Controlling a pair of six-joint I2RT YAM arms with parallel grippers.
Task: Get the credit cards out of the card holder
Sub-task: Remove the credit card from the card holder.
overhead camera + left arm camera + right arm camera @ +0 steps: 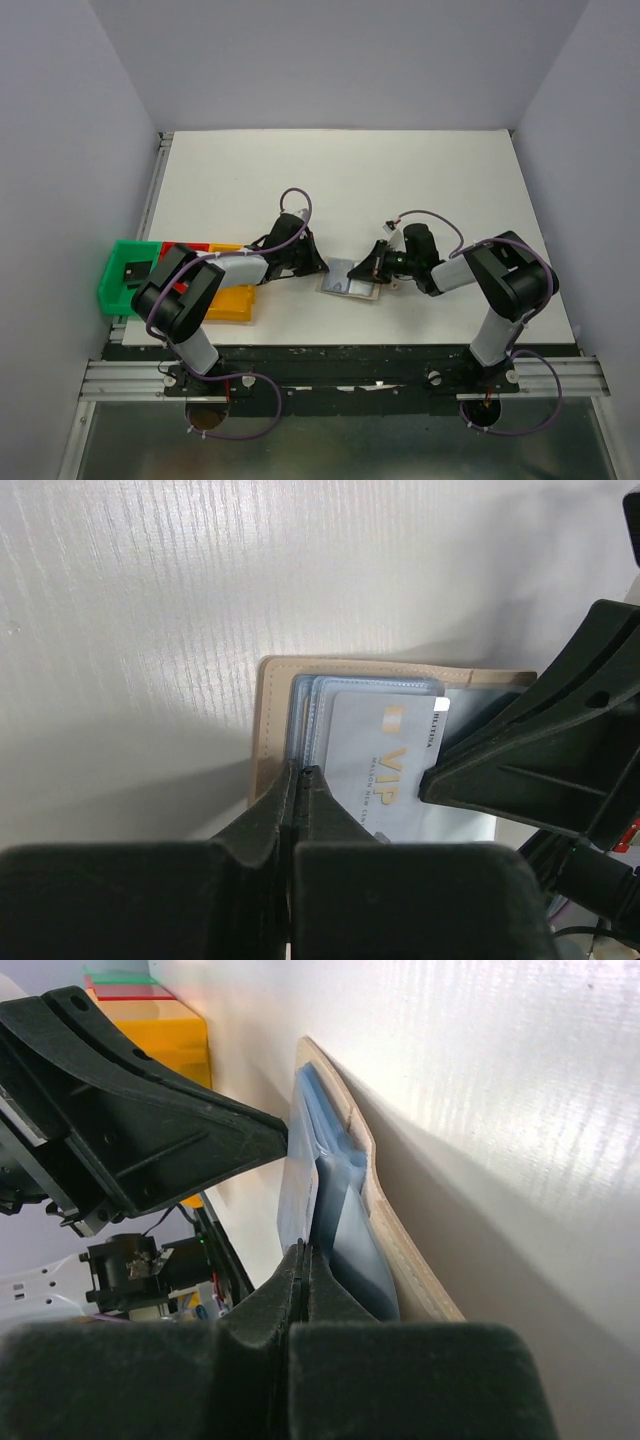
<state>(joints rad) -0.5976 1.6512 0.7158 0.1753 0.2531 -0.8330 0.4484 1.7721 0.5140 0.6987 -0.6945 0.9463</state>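
White bench (400, 170) bears the open card holder (350, 282), with the left tool (321, 268) and right tool (369, 271) both closed at its left edge and middle, respectively; a yellow bin (232, 301) sits well left.

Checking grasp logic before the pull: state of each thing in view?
card holder: open, inside up.
silver card: tucked in holder, not out.
left gripper: shut, tips at holder's edge.
right gripper: shut, tips at holder's inside.
green bin: holds small black object.
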